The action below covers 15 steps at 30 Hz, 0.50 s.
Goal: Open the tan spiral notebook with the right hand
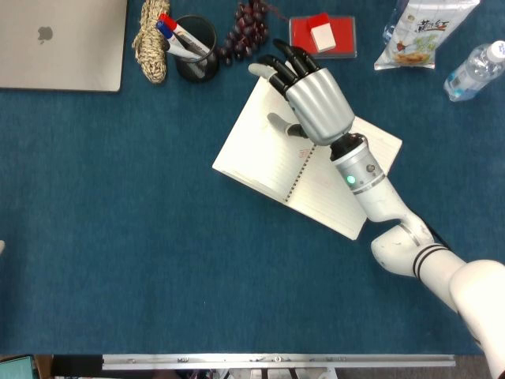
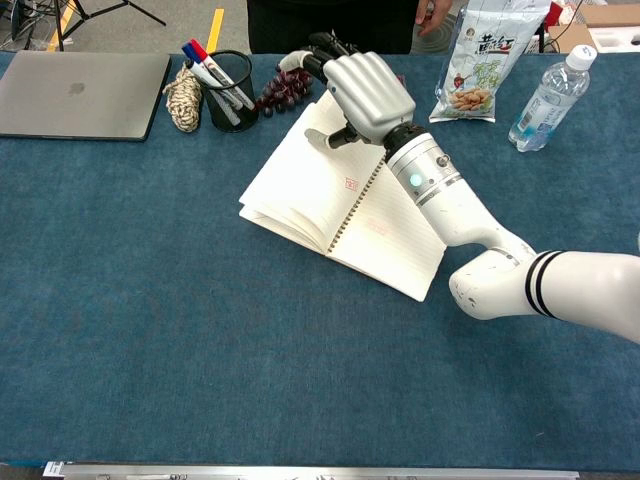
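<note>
The tan spiral notebook (image 1: 260,150) lies open on the blue table, showing lined pages on both sides of its wire spine. In the chest view the left half of the notebook (image 2: 295,190) sits slightly raised on a stack of pages. My right hand (image 1: 312,103) is over the far end of the left page, palm down with fingers slightly curled. Its thumb is over the page and its fingertips reach past the far edge. The chest view shows the same right hand (image 2: 365,90) pinching nothing. Only a fingertip of my left hand appears, at the left edge of the head view.
Along the far edge stand a black pen cup (image 1: 196,47), a coil of rope (image 1: 151,39), dark grapes (image 1: 248,28), a red box (image 1: 322,35), a snack bag (image 1: 418,35) and a water bottle (image 1: 473,71). A closed laptop (image 1: 59,43) lies at the far left.
</note>
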Available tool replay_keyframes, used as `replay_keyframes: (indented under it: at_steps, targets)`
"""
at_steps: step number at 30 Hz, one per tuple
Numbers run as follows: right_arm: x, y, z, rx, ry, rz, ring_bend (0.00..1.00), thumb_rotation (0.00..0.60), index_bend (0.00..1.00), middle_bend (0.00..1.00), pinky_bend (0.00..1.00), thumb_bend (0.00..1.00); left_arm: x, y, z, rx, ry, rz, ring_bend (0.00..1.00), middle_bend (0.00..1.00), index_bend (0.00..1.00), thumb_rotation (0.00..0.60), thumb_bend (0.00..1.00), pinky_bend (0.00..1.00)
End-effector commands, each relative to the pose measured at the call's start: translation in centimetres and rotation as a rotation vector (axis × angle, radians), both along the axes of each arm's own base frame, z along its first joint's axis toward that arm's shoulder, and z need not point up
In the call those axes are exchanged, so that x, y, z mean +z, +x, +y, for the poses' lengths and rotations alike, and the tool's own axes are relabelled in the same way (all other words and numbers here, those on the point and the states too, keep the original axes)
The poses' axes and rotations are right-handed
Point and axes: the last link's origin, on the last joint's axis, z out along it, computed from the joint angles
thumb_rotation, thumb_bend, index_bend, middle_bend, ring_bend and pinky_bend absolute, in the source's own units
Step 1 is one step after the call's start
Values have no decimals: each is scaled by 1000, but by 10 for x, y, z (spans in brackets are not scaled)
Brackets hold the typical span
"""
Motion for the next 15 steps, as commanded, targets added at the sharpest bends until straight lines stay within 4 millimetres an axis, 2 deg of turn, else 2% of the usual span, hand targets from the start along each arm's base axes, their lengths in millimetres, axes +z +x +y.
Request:
replay_keyframes:
  at_steps: [1, 9, 15]
  targets:
    - [-6, 1, 2, 1, 22, 22, 89, 600, 245, 253, 184, 192, 0, -1, -1, 2, 1, -1, 302, 292, 385, 600, 111, 600]
    - [-13, -5, 7, -7, 42, 65, 89, 600, 245, 255, 184, 193, 0, -2, -4, 7, 1, -4, 302, 292, 390, 600, 111, 600]
    - [-13, -5, 2, -33, 30, 85, 90, 600, 245, 259, 184, 206, -2, -2, -4, 6, -4, -3, 303, 292, 398, 600, 111, 601]
